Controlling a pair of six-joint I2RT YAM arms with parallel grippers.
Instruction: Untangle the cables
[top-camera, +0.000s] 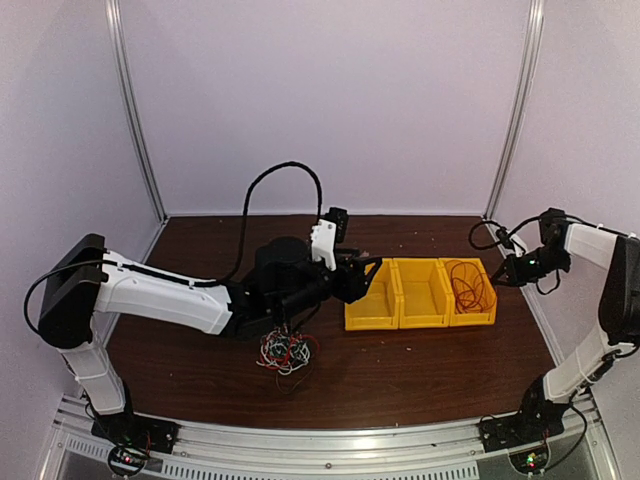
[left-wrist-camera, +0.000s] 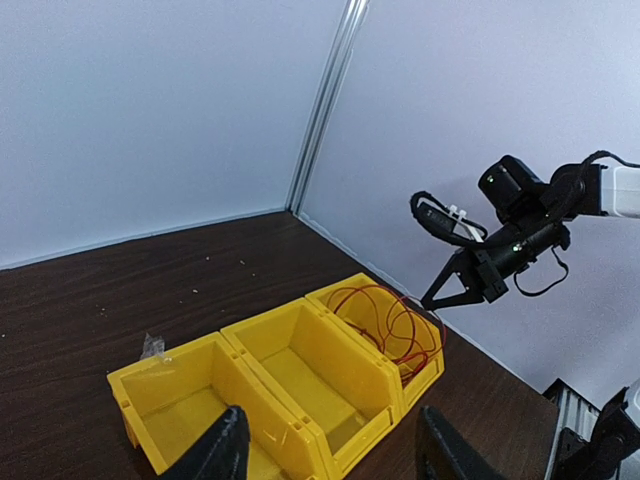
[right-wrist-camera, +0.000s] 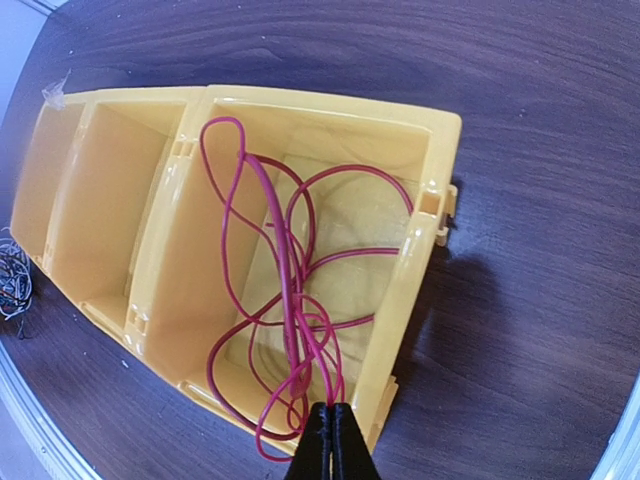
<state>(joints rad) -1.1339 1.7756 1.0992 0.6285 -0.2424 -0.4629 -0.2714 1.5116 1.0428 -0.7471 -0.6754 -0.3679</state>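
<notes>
Cables (top-camera: 287, 352), red, white and black, lie knotted in one heap on the table (top-camera: 430, 365). Left gripper (top-camera: 366, 270) hangs spread and empty beside the first of three yellow bins (top-camera: 420, 320), probably freed to fetch another strand. Red cable (right-wrist-camera: 290, 280) lies looped in the rightmost bin, sorted apart from the heap. The right gripper (right-wrist-camera: 330, 445) is pinched shut on its loop at the bin's wall.
</notes>
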